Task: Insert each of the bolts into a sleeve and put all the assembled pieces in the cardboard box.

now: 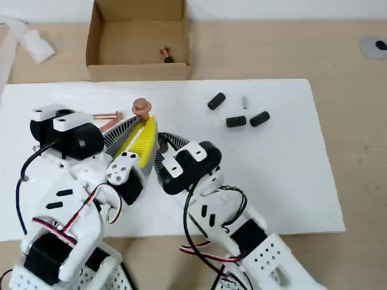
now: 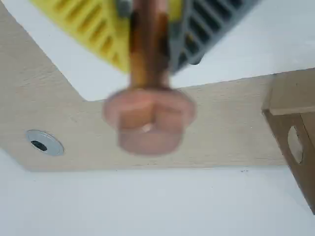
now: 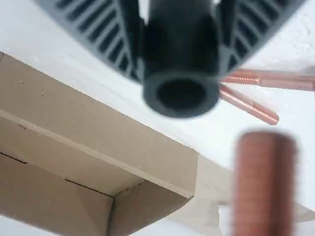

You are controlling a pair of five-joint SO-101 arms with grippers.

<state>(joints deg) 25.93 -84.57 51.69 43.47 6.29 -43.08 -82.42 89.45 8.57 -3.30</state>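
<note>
In the high view, left of centre, a copper bolt [image 1: 141, 110] is pinched by the left claw [image 1: 143, 125], with its head standing clear beyond the yellow and grey tips. A black sleeve [image 3: 181, 91] is gripped by the right claw [image 3: 181, 73], with its bore open toward the lens. The two claws are crowded together, so a collision between them is judged the main risk. Because the bolt is clamped by its shank, little thread may be free for the bore, and a skewed approach could jam it or twist it loose. Two loose bolts [image 1: 106, 115] just left of the claws could be knocked away. One assembled piece [image 1: 166, 54] lies in the cardboard box [image 1: 139, 72] at upper left. Three sleeves [image 1: 236, 121] lie right of centre on the tabletop [image 1: 290, 181].
</note>
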